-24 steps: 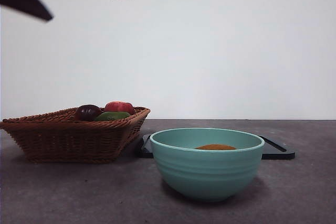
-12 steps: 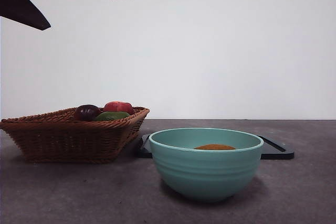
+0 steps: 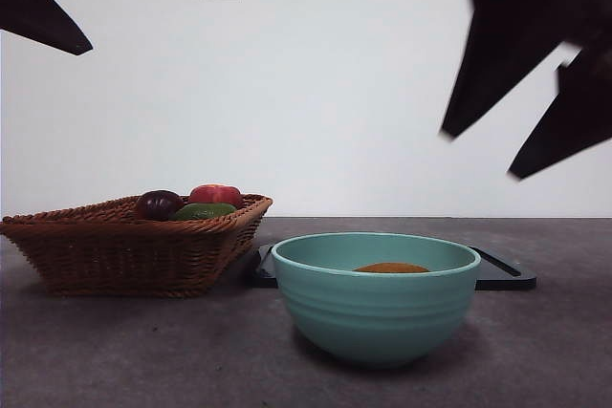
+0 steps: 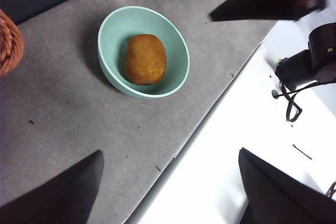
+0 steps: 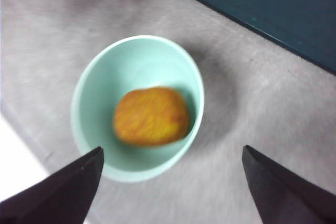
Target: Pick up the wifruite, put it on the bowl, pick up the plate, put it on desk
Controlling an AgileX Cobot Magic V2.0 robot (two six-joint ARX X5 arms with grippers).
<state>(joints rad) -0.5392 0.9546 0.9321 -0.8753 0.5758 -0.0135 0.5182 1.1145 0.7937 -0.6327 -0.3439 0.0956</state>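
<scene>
Front view first: the wifruite (image 3: 391,268) sits down inside the mint-green bowl (image 3: 377,311), only its brown-orange top peeking over the rim, so the first half of the job looks done. The bowl stands on the desk (image 3: 115,351) toward its near edge, and behind it lies a flat black plate (image 3: 502,274), low and tray-like, the bowl being the next thing to fetch by my reckoning. Off toward the left edge sits a wicker basket (image 3: 124,250) with a dark purple fruit (image 3: 159,204), a red fruit (image 3: 217,195) and a green fruit (image 3: 205,210). High at the right, the right gripper (image 3: 516,131) hangs big and dark, jaws spread wide, nothing between them; the left gripper (image 3: 43,11) is just a black tip in the top left corner, waiting. Left wrist view now: jaws well apart and empty, set high above the desk's near edge, looking down on bowl and fruit with the other arm beyond. Right wrist view: blurred, but the jaws stand wide and empty almost directly over the bowl, fruit lying centred in its bottom, a pose that suggests it is heading for the bowl.
</scene>
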